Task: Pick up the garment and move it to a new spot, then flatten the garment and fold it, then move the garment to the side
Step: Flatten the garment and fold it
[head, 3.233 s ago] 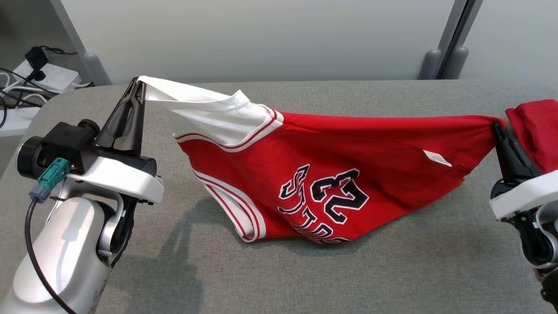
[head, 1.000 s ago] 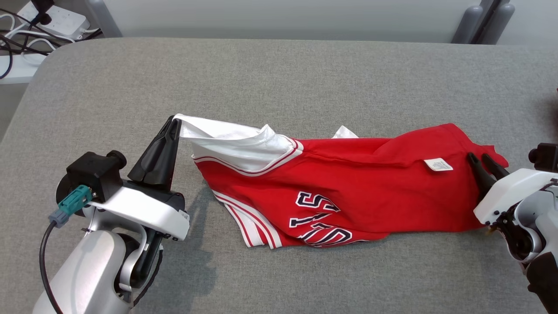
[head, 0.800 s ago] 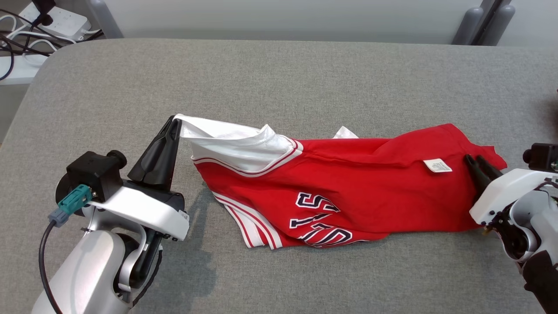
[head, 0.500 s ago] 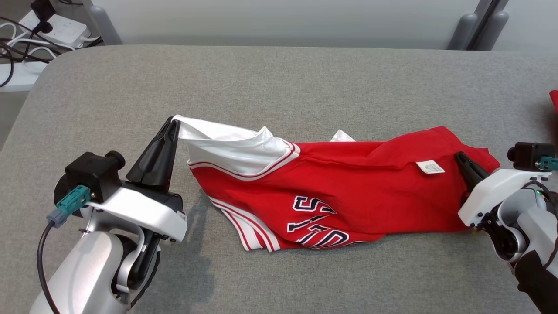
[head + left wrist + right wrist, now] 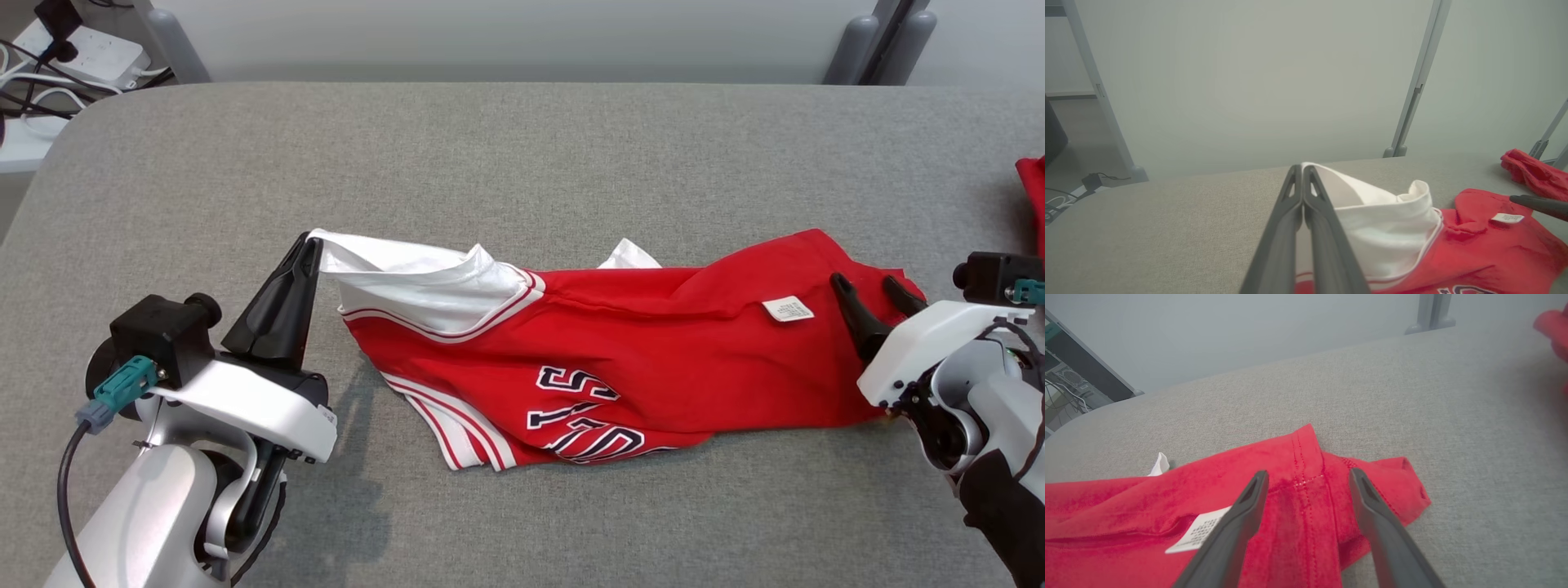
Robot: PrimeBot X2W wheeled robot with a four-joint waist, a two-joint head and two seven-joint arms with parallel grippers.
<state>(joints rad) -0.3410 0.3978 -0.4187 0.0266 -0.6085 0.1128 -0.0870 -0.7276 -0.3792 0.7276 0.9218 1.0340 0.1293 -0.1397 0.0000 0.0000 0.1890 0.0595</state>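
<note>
And there it lay, the red garment (image 5: 653, 359), stretched out left to right across the middle of the grey table (image 5: 522, 147), crumpled rather than flat, its dark lettering showing along the near edge. The left gripper (image 5: 309, 241) was clamped tight, both tips pressed together on a white corner of the garment at its left end, and that white fabric ran taut from the tips back to the red body. Over on the other side, the right gripper (image 5: 863, 282) stood with its jaws wide apart and nothing between them in a grip. The right wrist view showed the two dark fingers (image 5: 1241, 522) straddling the stitched red hem at the garment's right end, with the cloth lying slack on the table beneath them. A small white label (image 5: 788, 309) sat on the red fabric just left of that gripper. A bit of white poked out from behind the garment's far edge near the middle. At the table's far right edge lay a separate red cloth (image 5: 1033, 188), well apart from the garment
</note>
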